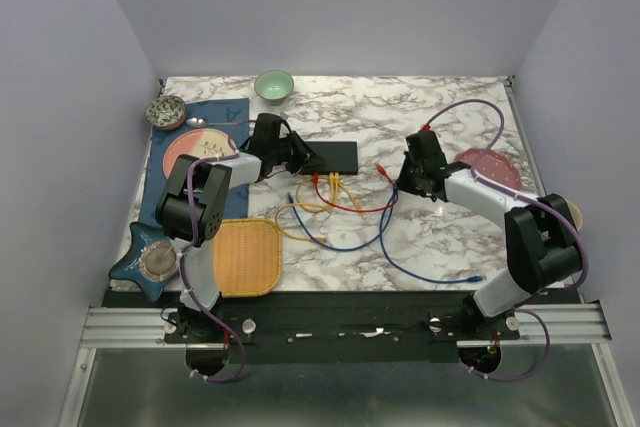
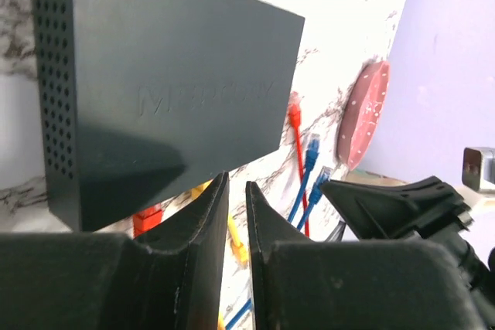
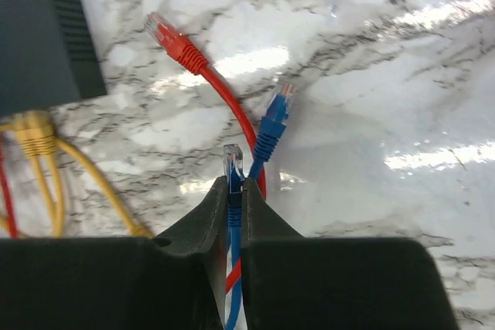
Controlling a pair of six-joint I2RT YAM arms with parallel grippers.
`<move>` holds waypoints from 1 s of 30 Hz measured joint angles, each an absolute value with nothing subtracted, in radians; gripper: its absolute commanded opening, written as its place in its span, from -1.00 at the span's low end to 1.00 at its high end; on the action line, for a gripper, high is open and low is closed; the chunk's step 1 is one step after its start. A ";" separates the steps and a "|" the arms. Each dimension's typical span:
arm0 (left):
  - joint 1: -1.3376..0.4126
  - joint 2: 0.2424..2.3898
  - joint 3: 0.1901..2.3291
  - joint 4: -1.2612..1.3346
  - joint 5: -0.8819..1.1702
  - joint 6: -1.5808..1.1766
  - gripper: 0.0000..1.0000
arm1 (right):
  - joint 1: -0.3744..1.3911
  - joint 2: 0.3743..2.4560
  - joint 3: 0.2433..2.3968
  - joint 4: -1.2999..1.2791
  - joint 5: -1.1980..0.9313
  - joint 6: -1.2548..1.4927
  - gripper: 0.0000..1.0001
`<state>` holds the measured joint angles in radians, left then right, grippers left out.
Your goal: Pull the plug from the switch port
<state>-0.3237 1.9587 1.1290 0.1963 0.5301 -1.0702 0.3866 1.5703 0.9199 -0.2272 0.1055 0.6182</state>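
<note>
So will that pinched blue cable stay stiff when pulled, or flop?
Probably floppy: the blue cable curves loosely over the table. Likely light, as the right gripper holds it by a fingertip pinch. Its smooth jacket might slip.

Overhead view: bright, even, diffuse light; shadows short and soft.
Right wrist view: white glare bands on the marble table (image 3: 433, 156) ahead and to the right of the right claw (image 3: 234, 188). The blue plug (image 3: 232, 161) at its tips is sharp.
Left wrist view: left claw (image 2: 236, 185) dark and blurred. The black box (image 2: 170, 75) above it has a dull sheen, and the table beyond is overexposed.
</note>
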 measured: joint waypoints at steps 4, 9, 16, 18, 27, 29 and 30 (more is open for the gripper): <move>-0.324 1.954 1.097 0.196 0.522 -1.071 -0.44 | 0.387 1.580 0.892 -0.278 0.169 0.616 -0.15; -0.317 1.932 1.081 0.186 0.504 -1.071 -0.39 | 0.387 1.555 0.858 -0.295 0.194 0.633 0.36; -0.294 1.894 1.081 0.185 0.484 -1.070 -0.39 | 0.398 1.475 0.909 -0.247 0.140 0.628 0.28; -0.289 1.895 1.081 0.184 0.479 -1.070 -0.39 | 0.401 1.488 0.926 -0.186 0.059 0.628 0.02; -0.286 1.910 1.153 0.128 0.458 -1.043 -0.39 | 0.432 1.768 0.994 0.098 -0.335 0.735 -0.01; -0.286 1.921 1.168 0.118 0.456 -1.033 -0.39 | 0.440 1.813 0.994 0.129 -0.389 0.759 0.02; -0.286 1.927 1.172 0.115 0.455 -1.029 -0.40 | 0.442 1.827 0.995 0.139 -0.408 0.769 0.06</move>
